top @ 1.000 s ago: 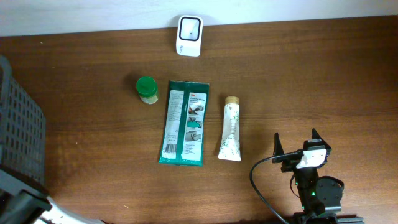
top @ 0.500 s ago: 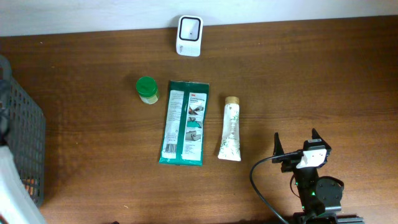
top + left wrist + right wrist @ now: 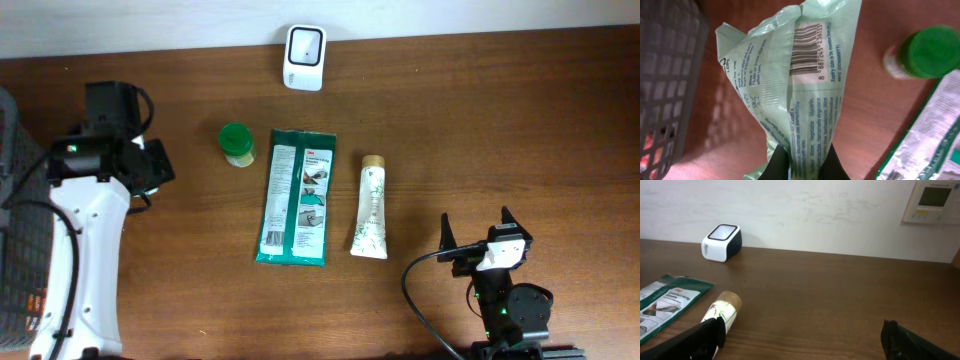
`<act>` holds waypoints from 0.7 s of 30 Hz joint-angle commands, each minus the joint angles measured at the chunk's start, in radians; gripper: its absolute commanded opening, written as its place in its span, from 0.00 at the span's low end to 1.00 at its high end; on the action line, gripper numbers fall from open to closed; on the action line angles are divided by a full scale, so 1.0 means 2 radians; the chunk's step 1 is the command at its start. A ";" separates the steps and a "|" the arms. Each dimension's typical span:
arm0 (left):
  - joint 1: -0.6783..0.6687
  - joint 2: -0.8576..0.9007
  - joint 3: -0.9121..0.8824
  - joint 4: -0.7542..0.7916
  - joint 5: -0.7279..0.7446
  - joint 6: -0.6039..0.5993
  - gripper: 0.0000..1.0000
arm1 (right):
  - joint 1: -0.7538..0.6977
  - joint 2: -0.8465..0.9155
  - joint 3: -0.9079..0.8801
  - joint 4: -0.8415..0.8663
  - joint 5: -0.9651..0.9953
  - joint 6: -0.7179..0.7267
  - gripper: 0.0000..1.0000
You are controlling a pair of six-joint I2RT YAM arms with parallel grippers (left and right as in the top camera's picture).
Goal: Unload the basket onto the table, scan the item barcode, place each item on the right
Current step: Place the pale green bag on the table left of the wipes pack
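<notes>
In the left wrist view, my left gripper (image 3: 802, 162) is shut on the lower end of a light green packet (image 3: 790, 90). Its barcode (image 3: 807, 47) faces the camera. The packet hangs over the wood between the basket and a green-lidded jar (image 3: 927, 50). In the overhead view the left arm (image 3: 100, 150) covers the packet. The white scanner (image 3: 304, 57) stands at the table's back edge and also shows in the right wrist view as the scanner (image 3: 721, 242). My right gripper (image 3: 478, 240) rests open and empty at the front right.
A dark grid basket (image 3: 25, 220) sits at the left edge. The green-lidded jar (image 3: 236, 143), a dark green flat pack (image 3: 296, 196) and a white tube (image 3: 371, 205) lie mid-table. A wall thermostat (image 3: 935, 202) shows behind.
The left arm has come up from the bottom left corner by the basket and now stands left of the jar. The right arm has not moved.
</notes>
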 commanded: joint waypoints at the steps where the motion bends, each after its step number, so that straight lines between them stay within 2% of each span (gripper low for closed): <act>1: 0.001 0.000 -0.054 0.030 -0.008 0.006 0.00 | 0.003 -0.003 -0.002 -0.002 0.002 0.001 0.98; 9: -0.005 0.000 -0.163 0.097 0.015 0.006 0.00 | 0.003 -0.003 -0.002 -0.002 0.002 0.001 0.98; 12: -0.028 0.000 -0.209 0.135 0.052 0.006 0.00 | 0.003 -0.003 -0.002 -0.002 0.002 0.001 0.98; 21: -0.101 0.000 -0.281 0.215 0.054 0.006 0.00 | 0.003 -0.003 -0.002 -0.002 0.002 0.001 0.98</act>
